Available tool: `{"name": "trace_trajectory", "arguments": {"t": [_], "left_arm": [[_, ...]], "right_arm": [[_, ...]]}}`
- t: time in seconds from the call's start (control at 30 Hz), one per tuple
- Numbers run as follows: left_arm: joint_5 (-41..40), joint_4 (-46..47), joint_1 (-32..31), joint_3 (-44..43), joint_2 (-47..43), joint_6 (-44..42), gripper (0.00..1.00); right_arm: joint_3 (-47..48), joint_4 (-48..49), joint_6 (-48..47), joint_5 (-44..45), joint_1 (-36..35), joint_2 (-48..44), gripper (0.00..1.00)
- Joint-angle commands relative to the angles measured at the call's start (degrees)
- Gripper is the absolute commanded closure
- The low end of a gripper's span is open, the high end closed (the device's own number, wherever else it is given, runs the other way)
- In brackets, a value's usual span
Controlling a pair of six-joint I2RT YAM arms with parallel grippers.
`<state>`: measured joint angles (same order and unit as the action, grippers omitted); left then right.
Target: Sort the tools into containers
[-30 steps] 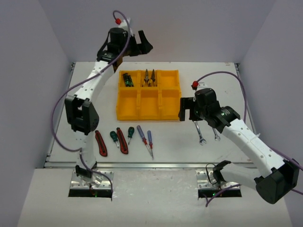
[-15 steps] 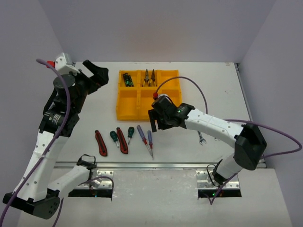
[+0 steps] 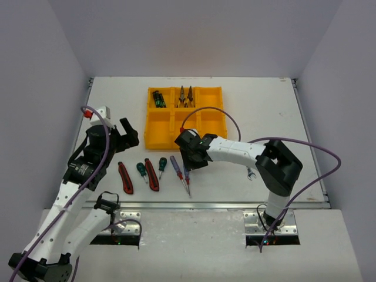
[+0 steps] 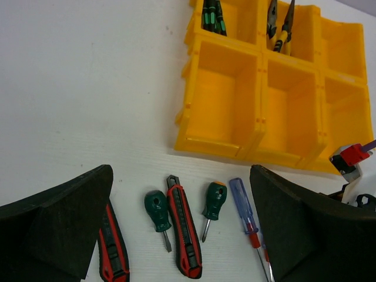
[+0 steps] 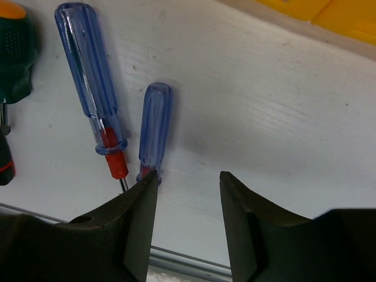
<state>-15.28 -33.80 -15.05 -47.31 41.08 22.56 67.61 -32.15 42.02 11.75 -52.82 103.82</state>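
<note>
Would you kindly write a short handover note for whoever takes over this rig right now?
Left gripper: open, empty, left of the yellow tray.
Right gripper: jaws apart, nothing between, low beside the shorter blue screwdriver.
Done: dark green drivers and pliers in far compartments.
Left: two knives, two green screwdrivers, longer blue screwdriver, the shorter one, two wrenches, all on the table.

White arms [image 3: 235, 151], black joints [image 3: 281, 168] (purple cables [image 3: 208, 108]).

The white table [image 3: 258, 94] carries a yellow tray [image 3: 176, 144] toward twelve o'clock. Around seven o'clock lie, in a row, two knives [image 3: 125, 178] [image 3: 152, 174], two green screwdrivers [image 3: 141, 170] [image 3: 162, 165] and two blue screwdrivers [image 3: 175, 166] [image 3: 187, 176]. Two wrenches lie at four o'clock.
</note>
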Motion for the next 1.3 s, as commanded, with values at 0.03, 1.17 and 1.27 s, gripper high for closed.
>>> {"name": "trace_trajectory", "arguments": {"t": [0.03,1.17,1.27], "left_arm": [[2.5,4.6,-0.2,1.4,3.7,-1.8,0.00],[6.6,6.4,-0.2,2.7,3.1,-2.4,0.00],[6.7,6.6,-0.2,2.9,3.1,-2.5,0.00]], "right_arm": [[1.6,3.5,2.9,0.5,-1.2,1.4,0.54],[9.7,2.2,-14.2,1.1,17.2,-10.8,1.00],[19.3,4.6,-19.2,-1.5,23.6,-3.3,1.00]]}}
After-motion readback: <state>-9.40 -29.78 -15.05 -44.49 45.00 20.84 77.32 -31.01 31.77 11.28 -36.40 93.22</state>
